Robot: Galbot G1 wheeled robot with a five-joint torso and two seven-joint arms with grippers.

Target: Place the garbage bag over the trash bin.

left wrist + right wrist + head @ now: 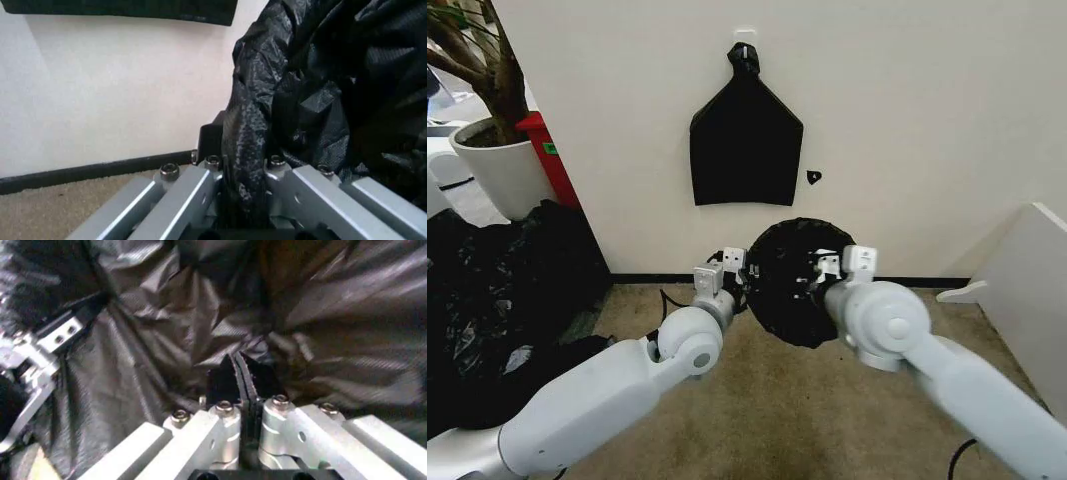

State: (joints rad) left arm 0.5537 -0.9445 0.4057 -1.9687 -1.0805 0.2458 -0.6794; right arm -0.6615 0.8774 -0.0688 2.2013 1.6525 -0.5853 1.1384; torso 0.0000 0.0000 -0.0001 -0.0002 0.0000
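Note:
The garbage bag (789, 283), glossy, black and wrinkled, hangs spread into a round shape above the carpet in front of the wall. My left gripper (738, 276) is shut on its left edge, and my right gripper (823, 272) is shut, empty, in front of its right part. In the left wrist view a fold of the bag (293, 90) runs down between the left gripper (243, 167) jaws. The right wrist view has the right gripper (238, 374) shut on nothing in front of the bag (167, 305), with the left gripper (41, 347) farther off. The trash bin is hidden.
A flat black bundle with a knotted top (745, 138) hangs on the wall. A heap of black plastic sheeting (497, 290) lies at the left, beside a white plant pot (499, 172) and a red box (551, 155). A white panel (1027, 290) stands at the right.

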